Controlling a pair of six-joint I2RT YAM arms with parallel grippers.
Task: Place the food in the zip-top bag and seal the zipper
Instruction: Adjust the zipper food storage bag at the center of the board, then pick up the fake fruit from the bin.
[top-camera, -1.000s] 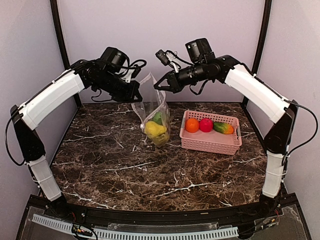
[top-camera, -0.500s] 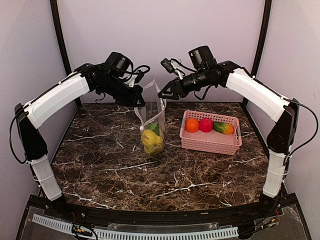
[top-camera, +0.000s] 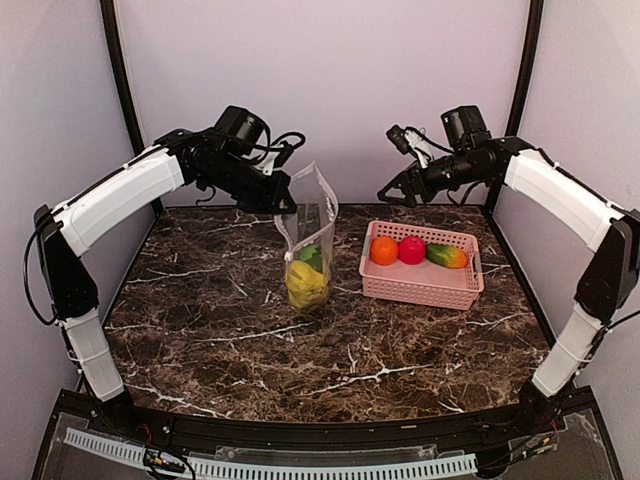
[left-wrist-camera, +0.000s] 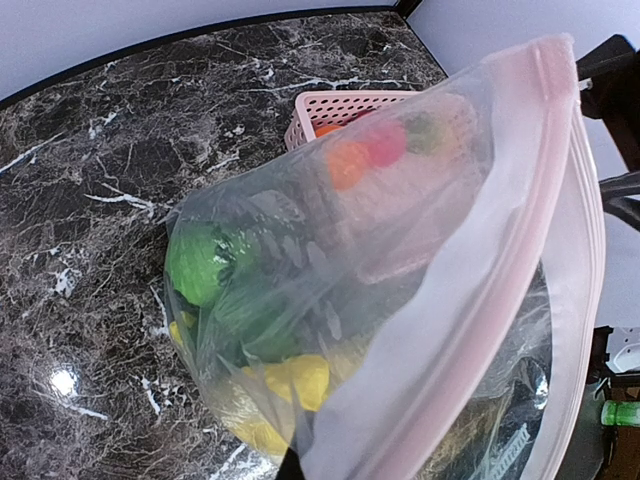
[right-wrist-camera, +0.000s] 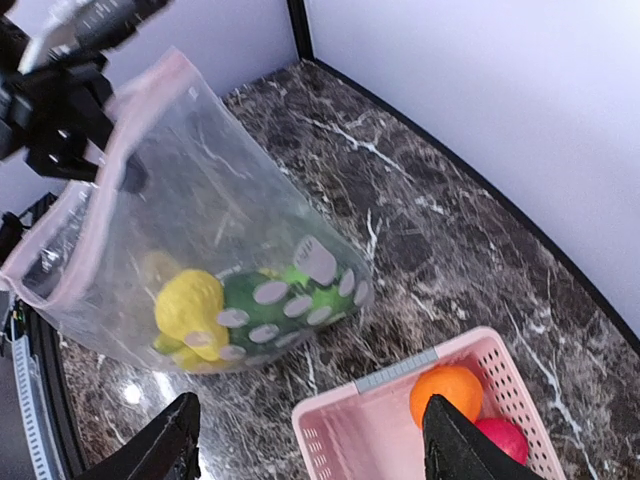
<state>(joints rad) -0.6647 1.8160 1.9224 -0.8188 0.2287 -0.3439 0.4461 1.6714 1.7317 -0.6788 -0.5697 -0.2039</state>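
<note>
**Desk:** What's in shot?

**Photog:** L gripper (top-camera: 283, 203) clamped on the mouth edge of a clear, pale-dotted plastic zip-top bag (top-camera: 310, 225). The bag stands near back-centre of the dark marble bench (top-camera: 220, 330), its bottom resting on the surface. Yellow toy pieces (top-camera: 305, 285) & green toy pieces (top-camera: 313, 256) are inside. Whitish-pink zipper strip (left-wrist-camera: 520, 130) looks unsealed.

**Desk:** And the R gripper (top-camera: 392, 194)?

**Photog:** Fingers wide apart, empty, hovering over the back-left corner of a pink slotted plastic basket (top-camera: 425, 290), toward the bench's back-right. In it: round orange toy fruit (top-camera: 384, 250), round red toy fruit (top-camera: 412, 250), green-orange mango-like piece (top-camera: 447, 256).

**Desk:** Step?

**Photog:** Loading, approx. half done. Next, prob. R drops onto the orange fruit, which is nearest the bag. It lifts it w/o nudging the basket and carries it to the held mouth. Zip comes last.
</note>
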